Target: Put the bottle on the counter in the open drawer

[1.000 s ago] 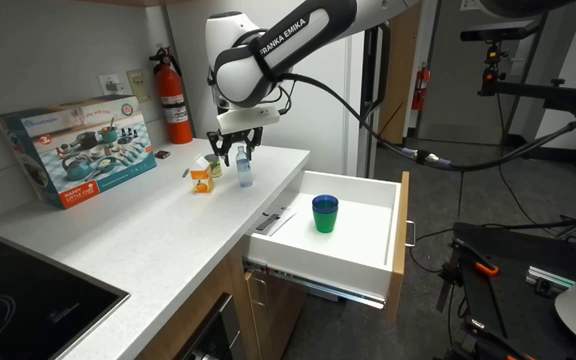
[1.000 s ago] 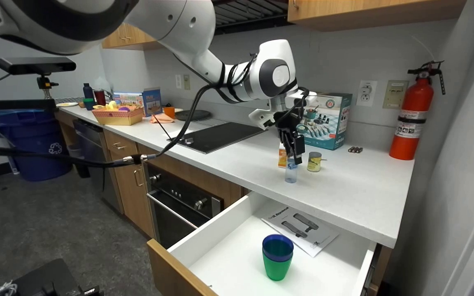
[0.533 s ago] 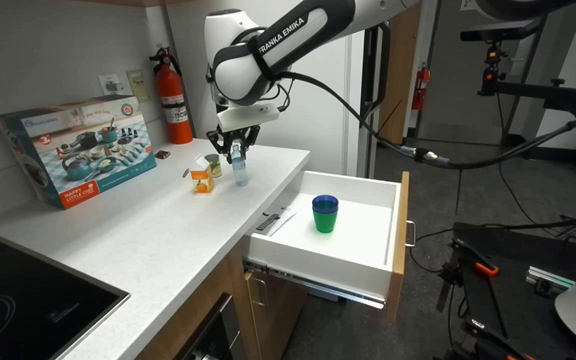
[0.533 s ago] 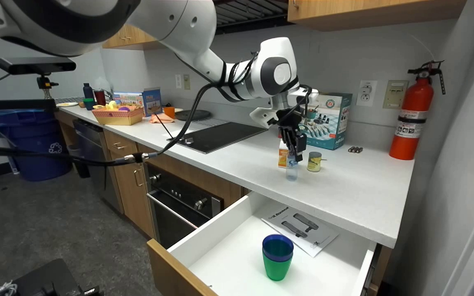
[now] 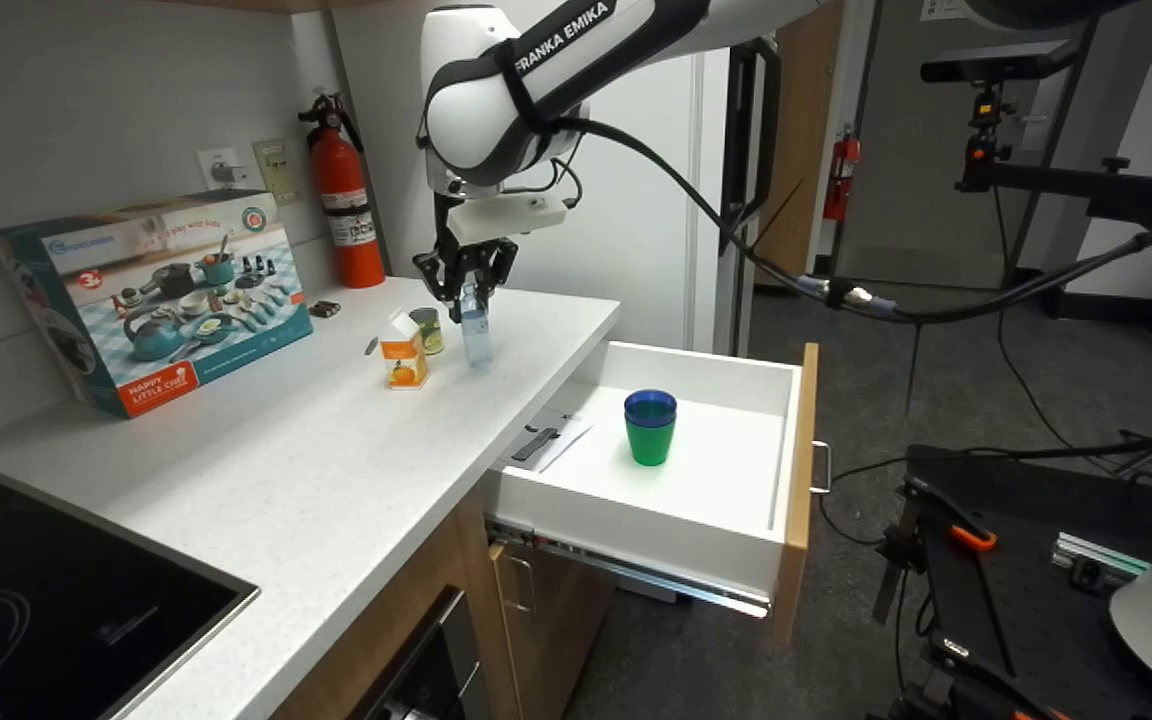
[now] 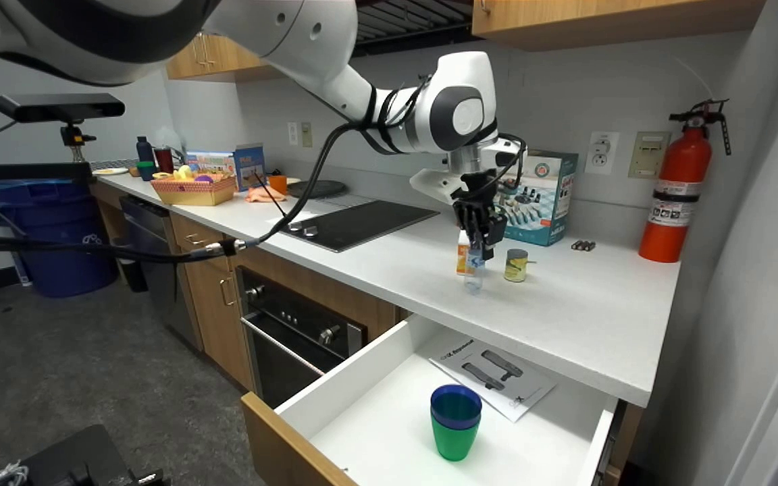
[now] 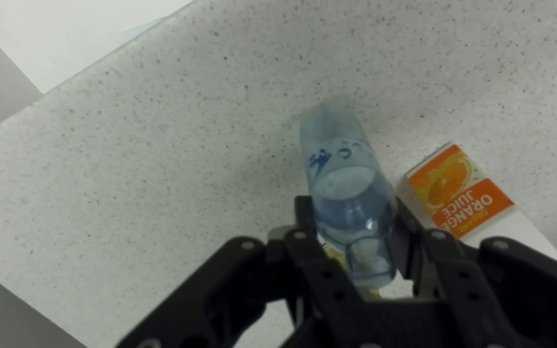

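Observation:
The clear pale-blue bottle [image 5: 477, 340] is nearly upright at the counter [image 5: 336, 450]; it also shows in an exterior view [image 6: 474, 278] and in the wrist view [image 7: 341, 154]. My gripper [image 7: 354, 212] has a finger against each side of the bottle's upper part and is shut on it. The gripper also shows in both exterior views [image 5: 468, 302] [image 6: 485, 250]. I cannot tell whether the bottle's base touches the counter or hangs just above it. The open drawer [image 5: 726, 470] is beside and below the counter's edge; it shows too in an exterior view [image 6: 362, 432].
A blue-and-green cup stack [image 5: 650, 430] and a printed sheet [image 6: 497, 378] are in the drawer. An orange juice carton [image 7: 462, 193] and a small can [image 6: 516, 265] stand close to the bottle. A toy box [image 5: 186, 290] and fire extinguisher [image 5: 346, 210] stand behind.
The gripper has closed on the bottle. In an exterior view the bottle has shifted a little left and tilted slightly. The arm has risen slightly.

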Action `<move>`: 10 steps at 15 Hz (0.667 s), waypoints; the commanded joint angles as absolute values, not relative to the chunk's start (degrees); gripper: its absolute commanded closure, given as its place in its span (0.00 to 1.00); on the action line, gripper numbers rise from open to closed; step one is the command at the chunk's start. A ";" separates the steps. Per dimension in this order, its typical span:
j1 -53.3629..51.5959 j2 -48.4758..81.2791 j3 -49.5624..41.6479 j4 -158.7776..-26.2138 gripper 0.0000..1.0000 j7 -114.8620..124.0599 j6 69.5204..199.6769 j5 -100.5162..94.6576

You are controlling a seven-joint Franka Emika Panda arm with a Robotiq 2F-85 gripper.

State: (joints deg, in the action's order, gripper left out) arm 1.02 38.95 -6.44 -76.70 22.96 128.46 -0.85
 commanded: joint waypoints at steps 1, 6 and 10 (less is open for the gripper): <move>0.20 34.37 -6.81 -81.81 0.86 23.98 128.34 -0.11; -2.53 28.52 -8.17 -90.51 0.86 30.66 128.52 -1.73; -3.34 24.89 -8.10 -96.49 0.86 32.70 129.47 -3.01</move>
